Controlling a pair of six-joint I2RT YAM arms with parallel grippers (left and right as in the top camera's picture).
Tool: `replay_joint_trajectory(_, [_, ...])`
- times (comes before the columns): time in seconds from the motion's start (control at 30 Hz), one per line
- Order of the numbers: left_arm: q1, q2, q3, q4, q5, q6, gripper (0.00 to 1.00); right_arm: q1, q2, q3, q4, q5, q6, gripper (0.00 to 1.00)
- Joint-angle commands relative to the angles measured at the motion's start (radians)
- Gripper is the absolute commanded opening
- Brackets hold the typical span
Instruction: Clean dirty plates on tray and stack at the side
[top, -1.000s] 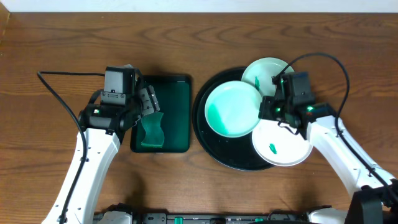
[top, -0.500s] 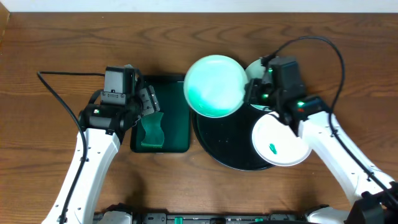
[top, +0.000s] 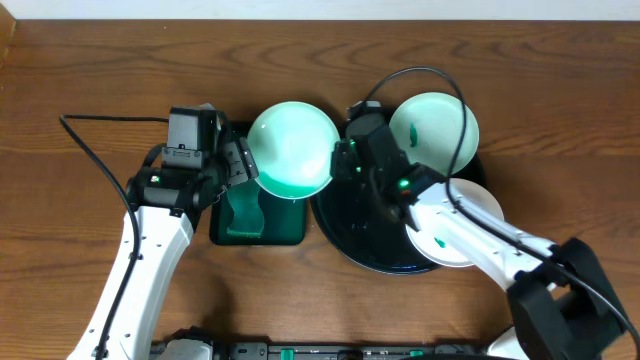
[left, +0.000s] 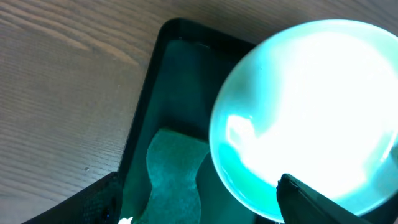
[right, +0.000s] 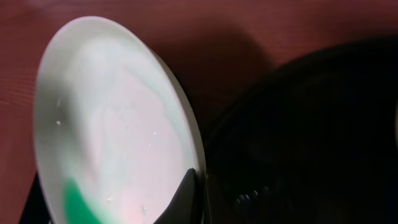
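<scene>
Above green tray (top: 285, 222): plate (top: 290, 150) (aloft), right edge between right jaws.

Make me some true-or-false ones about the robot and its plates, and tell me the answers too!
1. The right fingers pinch a plate by its rim. True.
2. That plate hangs over the middle of the black tray. False: it hangs over the right end of the green tray.
3. Two more plates, the back plate and the front plate, sit at the black tray's right side. True.
4. The left fingers squeeze the sponge. False: they are open, and the sponge lies in the green tray.
5. The front plate is spotless. False: it has a green smear.
</scene>
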Motion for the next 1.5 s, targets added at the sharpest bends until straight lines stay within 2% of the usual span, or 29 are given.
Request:
replay_joint_trajectory(0.0, [0.004,0.0,0.022,0.0,-0.013,0.01,0.8,0.034,0.02,0.018,0.056,0.129,0.013,0.01])
replay_joint_trajectory(0.17, [0.004,0.0,0.022,0.0,-0.013,0.01,0.8,0.04,0.02,0.02,0.148,0.15,-0.095,0.01])
replay_joint_trajectory(0.37, [0.004,0.0,0.022,0.0,-0.013,0.01,0.79,0.043,0.02,0.034,0.168,0.187,-0.178,0.01])
replay_joint_trajectory(0.77, [0.004,0.0,0.022,0.0,-0.013,0.01,0.8,0.139,0.02,0.102,0.198,0.428,-0.413,0.01])
replay_joint_trajectory(1.17, [0.004,0.0,0.022,0.0,-0.013,0.01,0.8,0.225,0.02,0.112,0.461,0.545,-0.919,0.01])
replay_joint_trajectory(1.47, [0.004,0.0,0.022,0.0,-0.013,0.01,0.8,0.307,0.02,0.112,0.633,0.576,-1.204,0.01])
